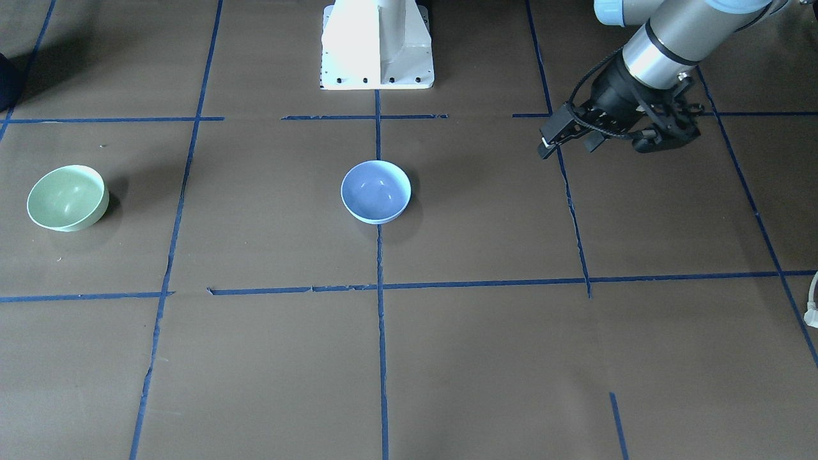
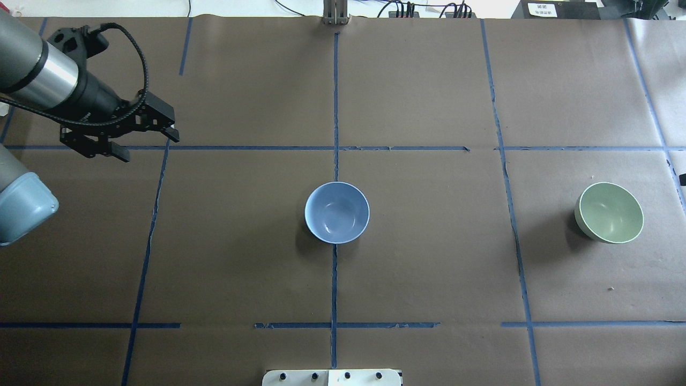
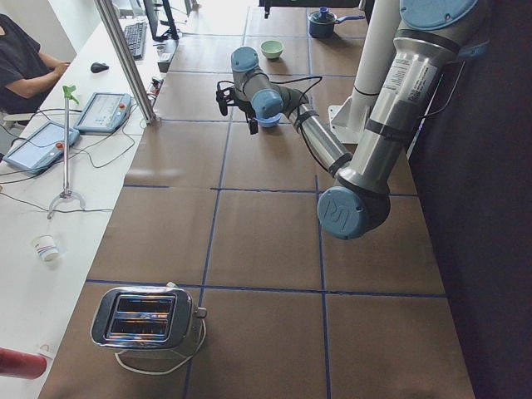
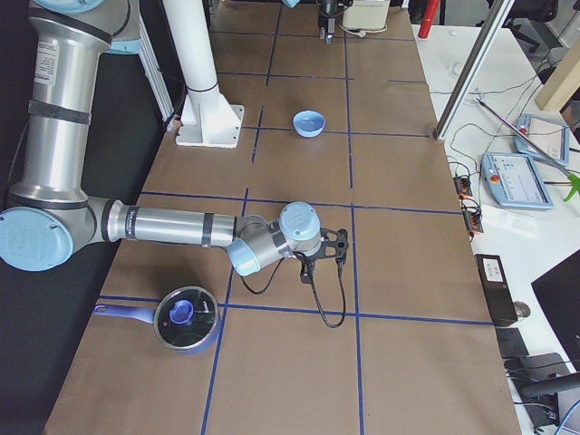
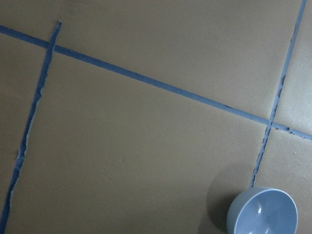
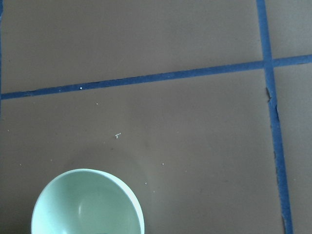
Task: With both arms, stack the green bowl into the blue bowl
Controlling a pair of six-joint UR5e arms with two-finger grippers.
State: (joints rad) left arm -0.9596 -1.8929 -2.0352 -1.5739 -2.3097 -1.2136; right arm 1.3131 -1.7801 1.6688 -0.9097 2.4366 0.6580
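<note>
The blue bowl (image 2: pixel 336 212) stands upright and empty at the table's centre; it also shows in the front view (image 1: pixel 376 191). The green bowl (image 2: pixel 609 212) stands upright and empty far to my right, also in the front view (image 1: pixel 66 197) and at the bottom of the right wrist view (image 6: pixel 87 204). My left gripper (image 2: pixel 149 146) hovers open and empty over the far left of the table, well away from the blue bowl. My right gripper (image 4: pixel 337 246) shows in the exterior right view and at the top edge of the left view, and it is open.
The white pedestal base (image 1: pixel 377 45) stands at the table's robot side. A lidded pot (image 4: pixel 186 317) sits beyond my right arm. A toaster (image 3: pixel 145 316) stands at the left end. Blue tape lines grid the brown table.
</note>
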